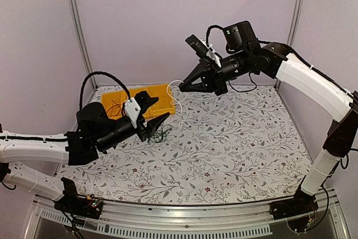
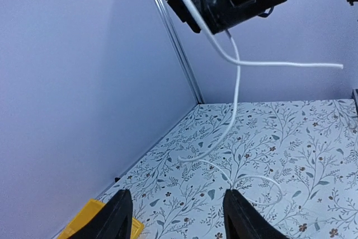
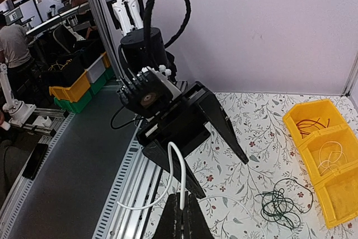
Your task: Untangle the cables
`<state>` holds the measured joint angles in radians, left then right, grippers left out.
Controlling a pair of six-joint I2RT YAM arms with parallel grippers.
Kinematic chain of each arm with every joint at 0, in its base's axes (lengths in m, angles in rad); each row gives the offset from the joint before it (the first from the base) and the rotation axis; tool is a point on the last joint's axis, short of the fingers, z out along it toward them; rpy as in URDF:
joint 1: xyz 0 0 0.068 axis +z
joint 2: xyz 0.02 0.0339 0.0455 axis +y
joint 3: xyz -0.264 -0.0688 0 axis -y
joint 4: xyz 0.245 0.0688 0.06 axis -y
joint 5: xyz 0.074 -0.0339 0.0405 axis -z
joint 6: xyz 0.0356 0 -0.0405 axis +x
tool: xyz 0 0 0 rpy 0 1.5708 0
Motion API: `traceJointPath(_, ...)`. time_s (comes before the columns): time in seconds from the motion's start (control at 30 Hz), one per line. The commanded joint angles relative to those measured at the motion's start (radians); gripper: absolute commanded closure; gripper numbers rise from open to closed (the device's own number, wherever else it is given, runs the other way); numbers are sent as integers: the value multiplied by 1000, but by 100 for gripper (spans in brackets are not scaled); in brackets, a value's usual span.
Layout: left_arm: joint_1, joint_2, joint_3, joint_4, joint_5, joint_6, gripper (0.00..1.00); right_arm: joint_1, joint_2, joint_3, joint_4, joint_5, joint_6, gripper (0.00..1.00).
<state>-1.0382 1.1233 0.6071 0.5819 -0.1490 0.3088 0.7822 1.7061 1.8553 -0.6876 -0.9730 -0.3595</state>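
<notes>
Right fingers (image 3: 182, 219), pressed together, clamp a white cable (image 2: 237, 93) high above the far part of the flower-patterned surface (image 1: 235, 155). The cable loops out of the grip and hangs down in loose curves in the air in front of the yellow bin (image 1: 159, 93) at the far left corner. The left fingers (image 1: 158, 121) stand apart with nothing between them, high over the left side of the surface. A black tangle (image 3: 279, 201) of thin cables lies on the surface far below their tips, outside the gap. In the bin, one compartment holds a thin black wire and the next a white one.
</notes>
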Motion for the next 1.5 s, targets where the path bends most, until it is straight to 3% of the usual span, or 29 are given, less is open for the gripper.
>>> traceJointPath(0.0, -42, 33, 58, -25, -73, 136, 44, -6, -16, -8, 19, -24, 13, 100)
traceJointPath(0.5, -44, 99, 138, -16, -19, 205, 60, -6, 6, -3, 32, -39, 28, 100)
traceJointPath(0.8, -45, 127, 148, 9, -18, 210, 86, -6, 8, -6, 33, -39, 33, 100)
traceJointPath(1.03, -41, 130, 134, 34, -48, 200, 100, -6, 11, -10, 32, -39, 34, 100)
traceJointPath(1.47, 5, 150, 96, 4, -52, 103, 100, -81, -4, 16, 79, -48, 102, 100)
